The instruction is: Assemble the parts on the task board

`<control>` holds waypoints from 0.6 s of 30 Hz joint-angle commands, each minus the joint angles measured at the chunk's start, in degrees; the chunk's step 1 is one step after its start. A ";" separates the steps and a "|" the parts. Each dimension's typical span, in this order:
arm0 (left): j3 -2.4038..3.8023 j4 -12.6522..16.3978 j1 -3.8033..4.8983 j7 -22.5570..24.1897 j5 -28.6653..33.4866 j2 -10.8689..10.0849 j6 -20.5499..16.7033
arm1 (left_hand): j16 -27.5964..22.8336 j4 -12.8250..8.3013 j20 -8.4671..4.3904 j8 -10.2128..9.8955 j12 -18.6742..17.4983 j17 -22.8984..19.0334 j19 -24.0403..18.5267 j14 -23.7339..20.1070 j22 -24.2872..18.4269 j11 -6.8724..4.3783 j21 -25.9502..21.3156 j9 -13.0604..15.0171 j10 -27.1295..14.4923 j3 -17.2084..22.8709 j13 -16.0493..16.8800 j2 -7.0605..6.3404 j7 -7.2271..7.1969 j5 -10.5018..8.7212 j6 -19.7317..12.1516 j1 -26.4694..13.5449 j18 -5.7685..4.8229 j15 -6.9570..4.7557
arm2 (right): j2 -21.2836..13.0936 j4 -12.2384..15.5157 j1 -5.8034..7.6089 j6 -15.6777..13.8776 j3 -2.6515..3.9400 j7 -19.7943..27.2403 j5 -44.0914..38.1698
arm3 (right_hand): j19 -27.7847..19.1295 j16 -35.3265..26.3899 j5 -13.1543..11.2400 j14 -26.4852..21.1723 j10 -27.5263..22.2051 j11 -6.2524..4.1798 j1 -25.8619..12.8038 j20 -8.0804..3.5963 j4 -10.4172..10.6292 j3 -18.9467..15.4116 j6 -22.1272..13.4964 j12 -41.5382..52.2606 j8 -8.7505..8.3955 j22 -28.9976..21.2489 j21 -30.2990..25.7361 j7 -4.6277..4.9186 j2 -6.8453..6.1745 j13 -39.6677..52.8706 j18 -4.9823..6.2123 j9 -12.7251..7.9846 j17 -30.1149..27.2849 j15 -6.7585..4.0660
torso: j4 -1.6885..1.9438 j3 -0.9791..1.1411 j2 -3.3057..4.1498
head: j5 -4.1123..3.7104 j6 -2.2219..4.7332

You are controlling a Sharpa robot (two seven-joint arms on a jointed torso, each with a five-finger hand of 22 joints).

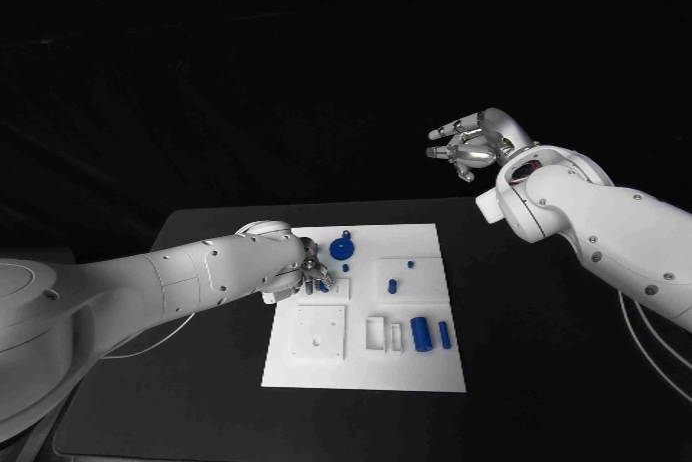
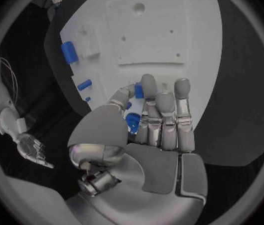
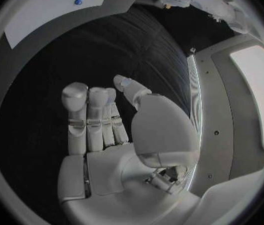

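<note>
A matte black table (image 1: 548, 332) carries the flat white rectangular task board (image 1: 426, 372) at its middle, and the space behind the table is dark. The left silver many-fingered hand (image 1: 309, 274) hangs low over the board's far left part; in the left wrist view its fingers (image 2: 166, 116) are bent, with the thumb off to one side and the finger nearest it curled towards its tip, and small blue plastic pieces (image 2: 132, 122) show just beyond the palm, but whether the hand pinches one or merely hovers above them I cannot tell. A round blue disc-shaped part (image 1: 342, 248) lies on the board just beside that hand, with a tiny blue peg (image 1: 392, 282) and another small one nearer the board's middle. Toward the near right of the board a thick blue cylinder (image 1: 420, 333) lies beside a thinner blue rod (image 1: 444, 333), both next to shallow white slots. A raised square white plate (image 1: 320, 334) sits on the board's near left. The right silver many-fingered hand (image 1: 469, 147) is held high above the table's far right corner, well apart from the board, its fingers loosely apart and holding nothing.
</note>
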 commanded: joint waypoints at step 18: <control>-0.07 -0.29 -0.47 -0.89 0.22 0.13 1.92 | -0.45 -6.20 -0.11 0.35 0.18 -0.21 0.66 0.03 0.73 -0.20 -0.89 0.15 -0.18 6.61 0.05 0.35 -1.30 0.07 1.25 0.68 -0.13 -0.22 | 0.21 -0.04 0.01 1.05 0.03 0.01 -0.18 | -0.39 0.00 -0.27 -0.15 -0.45 -0.13 -0.51 0.06 -0.04 0.48 0.13 0.22 -0.30 5.17 0.28 0.09 0.14 -0.04 1.05 -0.08 0.03 -0.24 | -0.02 0.05 0.00 | 0.12 0.05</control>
